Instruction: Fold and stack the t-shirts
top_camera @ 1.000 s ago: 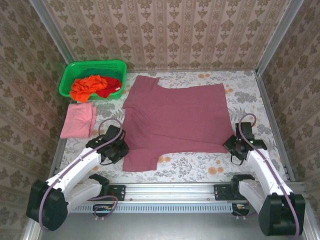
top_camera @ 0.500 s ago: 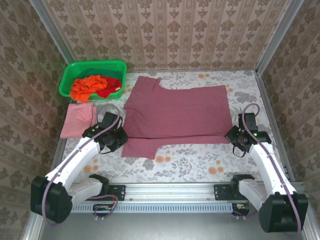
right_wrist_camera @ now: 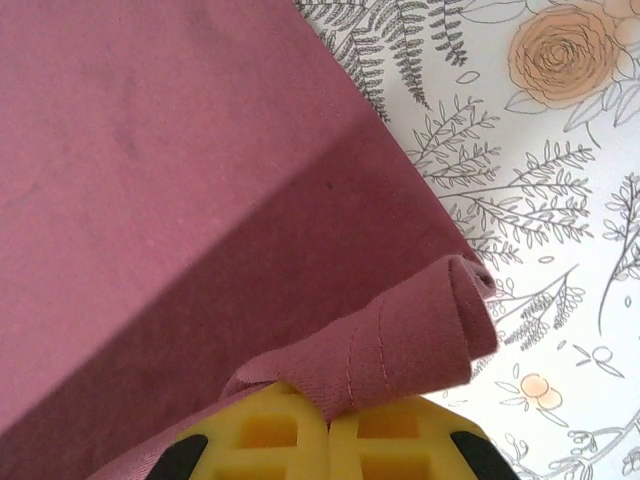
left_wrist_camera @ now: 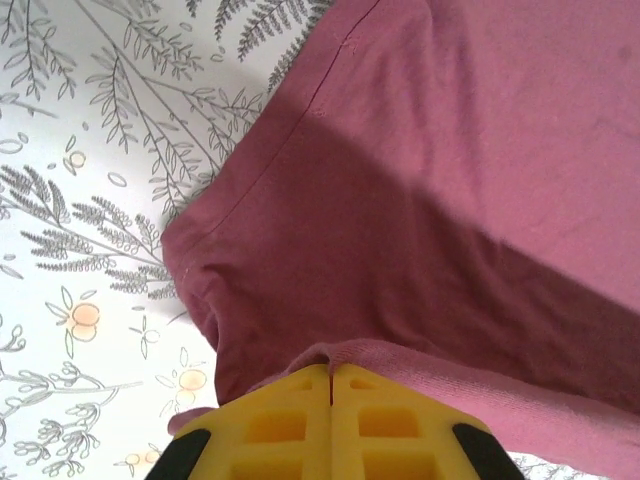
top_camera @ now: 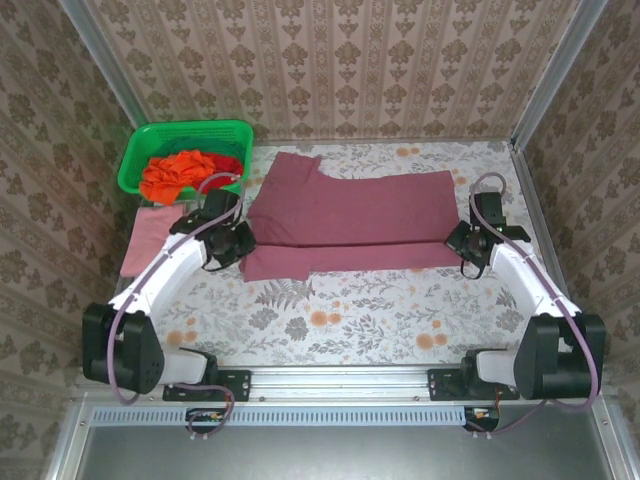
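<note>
Maroon t-shirt point(top_camera: 350, 215), clamped in your left gripper point(left_wrist_camera: 330, 385) and right gripper point(right_wrist_camera: 328, 425), lies right of green basket point(top_camera: 190, 126); pink t-shirt point(top_camera: 150, 232) sits just in front of it, partly under left arm point(top_camera: 165, 275).

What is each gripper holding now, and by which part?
Both are shut on the maroon t-shirt: the left gripper pinches its near left edge, the right gripper its near right corner.
</note>
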You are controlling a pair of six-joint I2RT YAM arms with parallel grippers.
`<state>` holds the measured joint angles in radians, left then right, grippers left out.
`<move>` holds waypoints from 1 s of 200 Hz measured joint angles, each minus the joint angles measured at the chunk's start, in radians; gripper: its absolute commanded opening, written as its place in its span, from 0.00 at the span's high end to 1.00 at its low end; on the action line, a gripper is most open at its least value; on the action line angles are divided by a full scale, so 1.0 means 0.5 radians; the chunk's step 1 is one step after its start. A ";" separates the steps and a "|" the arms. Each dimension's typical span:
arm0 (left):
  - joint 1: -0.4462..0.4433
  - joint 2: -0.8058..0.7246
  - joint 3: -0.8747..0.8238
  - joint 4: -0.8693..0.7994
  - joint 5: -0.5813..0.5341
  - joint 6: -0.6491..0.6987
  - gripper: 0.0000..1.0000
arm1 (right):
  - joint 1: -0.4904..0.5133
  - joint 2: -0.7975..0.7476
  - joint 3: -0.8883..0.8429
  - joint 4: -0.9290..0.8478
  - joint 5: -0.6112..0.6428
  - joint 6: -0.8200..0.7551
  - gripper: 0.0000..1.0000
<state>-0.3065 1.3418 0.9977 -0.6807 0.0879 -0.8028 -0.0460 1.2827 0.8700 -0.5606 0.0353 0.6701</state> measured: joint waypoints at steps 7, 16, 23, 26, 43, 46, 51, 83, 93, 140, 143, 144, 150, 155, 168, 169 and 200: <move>0.007 0.037 0.032 0.000 0.007 0.024 1.00 | 0.000 0.023 0.010 0.009 0.008 -0.013 1.00; 0.016 0.080 0.076 0.001 0.020 0.053 1.00 | 0.000 0.049 0.027 0.011 0.020 -0.024 1.00; 0.024 0.110 0.106 0.001 0.027 0.077 1.00 | 0.000 0.071 0.041 0.013 0.028 -0.029 1.00; 0.027 0.125 0.121 0.000 0.030 0.089 1.00 | 0.000 0.082 0.048 0.014 0.031 -0.034 1.00; 0.040 0.205 0.211 0.000 0.049 0.146 1.00 | 0.000 0.140 0.092 0.024 0.044 -0.043 1.00; 0.042 0.220 0.226 0.000 0.050 0.156 1.00 | 0.000 0.150 0.098 0.026 0.046 -0.043 1.00; 0.045 0.245 0.254 0.000 0.056 0.173 1.00 | 0.000 0.163 0.106 0.030 0.050 -0.048 1.00; 0.054 0.378 0.366 0.001 0.087 0.252 1.00 | -0.001 0.226 0.122 0.072 0.076 -0.065 1.00; 0.054 0.415 0.384 0.002 0.095 0.271 1.00 | -0.001 0.258 0.125 0.085 0.082 -0.071 1.00; 0.056 0.563 0.472 0.001 0.102 0.343 1.00 | -0.008 0.381 0.151 0.138 0.082 -0.079 1.00; 0.057 0.568 0.476 0.002 0.102 0.344 1.00 | -0.008 0.388 0.156 0.141 0.082 -0.079 1.00; 0.057 0.571 0.478 0.002 0.102 0.345 1.00 | -0.008 0.393 0.157 0.144 0.082 -0.079 1.00; 0.060 0.584 0.484 0.002 0.102 0.352 1.00 | -0.008 0.411 0.163 0.160 0.082 -0.079 1.00; 0.064 0.596 0.489 0.003 0.103 0.357 1.00 | -0.008 0.430 0.167 0.172 0.082 -0.079 1.00; 0.075 0.633 0.504 0.006 0.104 0.366 1.00 | -0.011 0.477 0.178 0.192 0.082 -0.079 1.00; 0.076 0.638 0.504 0.007 0.105 0.366 1.00 | -0.011 0.479 0.178 0.193 0.082 -0.079 1.00; 0.084 0.761 0.520 0.052 0.125 0.374 1.00 | -0.018 0.569 0.191 0.240 0.082 -0.078 1.00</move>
<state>-0.2646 1.7226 1.2579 -0.6548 0.1505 -0.6159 -0.0547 1.5673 0.9653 -0.4404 0.0761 0.6312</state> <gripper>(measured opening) 0.056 0.053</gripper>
